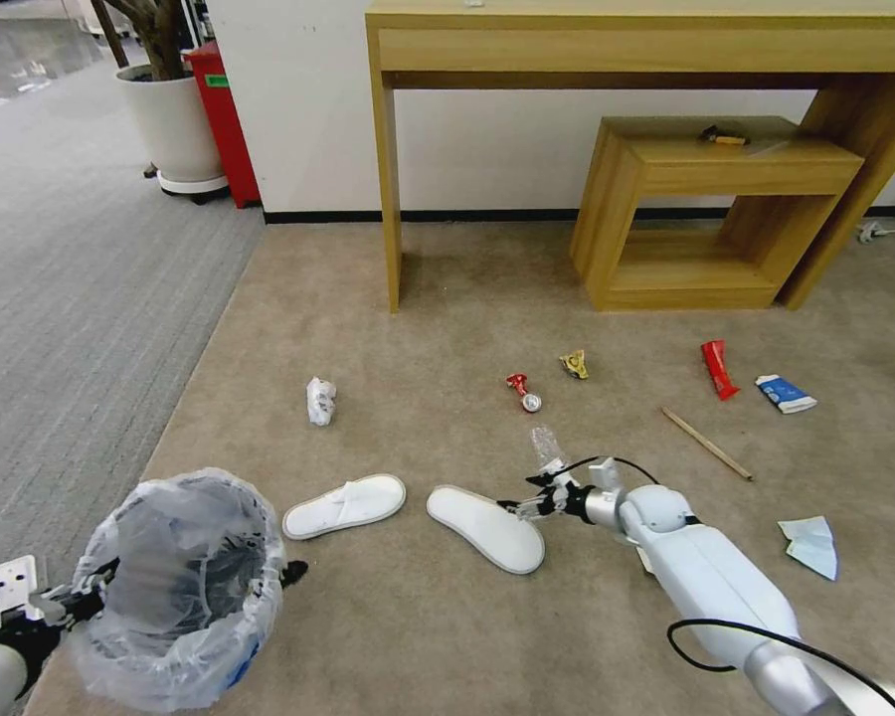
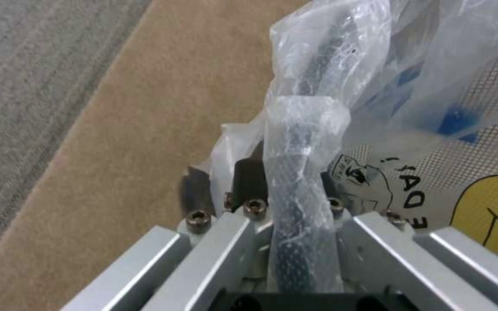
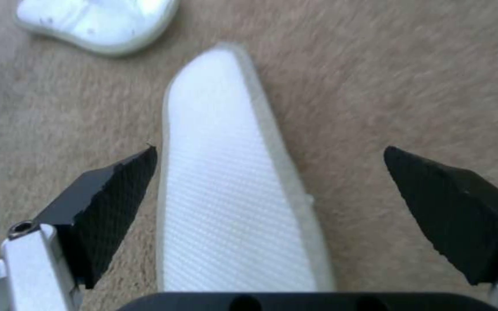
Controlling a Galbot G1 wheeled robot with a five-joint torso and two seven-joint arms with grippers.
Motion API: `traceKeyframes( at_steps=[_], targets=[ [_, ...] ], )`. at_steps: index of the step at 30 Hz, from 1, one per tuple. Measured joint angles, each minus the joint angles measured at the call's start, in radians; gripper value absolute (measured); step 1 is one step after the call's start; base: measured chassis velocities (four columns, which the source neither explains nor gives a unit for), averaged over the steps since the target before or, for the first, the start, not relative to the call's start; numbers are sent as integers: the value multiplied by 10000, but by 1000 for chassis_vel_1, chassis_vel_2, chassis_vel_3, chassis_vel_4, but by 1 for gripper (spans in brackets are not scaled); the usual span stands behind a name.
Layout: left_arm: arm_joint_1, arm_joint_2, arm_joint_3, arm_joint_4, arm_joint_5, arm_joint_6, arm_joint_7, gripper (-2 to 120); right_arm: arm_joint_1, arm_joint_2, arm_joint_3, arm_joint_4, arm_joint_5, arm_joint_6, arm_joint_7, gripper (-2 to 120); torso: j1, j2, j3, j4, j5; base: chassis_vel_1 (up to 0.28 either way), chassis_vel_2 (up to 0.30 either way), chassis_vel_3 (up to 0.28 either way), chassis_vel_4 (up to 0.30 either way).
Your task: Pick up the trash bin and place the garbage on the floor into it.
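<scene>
Head view: the trash bin (image 1: 179,587), lined with a crinkly bag, is held at its rim by the left tool (image 1: 75,602). Taking the bin as landmark, two white slippers lie on the floor (image 1: 388,617) just to the right of it; the farther slipper (image 1: 485,527) has the right tool (image 1: 527,505) at its end. Well away from the bin lie crumpled paper (image 1: 320,400), a red wrapper (image 1: 520,388), a stick (image 1: 707,444) and a mask (image 1: 811,545).

Left wrist view: the left tool (image 2: 295,216) is pressed onto the bag-covered rim of the bin (image 2: 301,142), pinching it.

Right wrist view: the right tool (image 3: 272,190) is spread wide, its fingertips (image 3: 119,185) straddling the slipper (image 3: 226,207) (sole up, untouched).

Step in hand, as judged: approach to the first slipper. The next move calls for lowering and closing across its narrow width, then carrying it over the bin's mouth.
</scene>
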Motion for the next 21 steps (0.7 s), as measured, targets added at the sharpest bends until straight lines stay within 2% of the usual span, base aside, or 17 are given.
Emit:
traceKeyframes(
  at_steps=[9, 18, 21],
  targets=[
    [418, -144, 63, -407, 86, 0, 257, 0, 392, 479, -125, -928, -593, -60, -92, 100, 0, 0, 0, 0, 2, 0, 0, 0, 0],
    [502, -140, 57, -598, 122, 0, 341, 0, 508, 837, -5, -1468, -610, -124, -142, 98, 0, 0, 0, 1, 3, 0, 0, 0, 0],
    [501, -115, 129, -613, 163, -2, 341, 0, 475, 831, 24, -1417, -599, -133, -132, 92, 0, 0, -1, 0, 1, 0, 0, 0, 0]
  ],
)
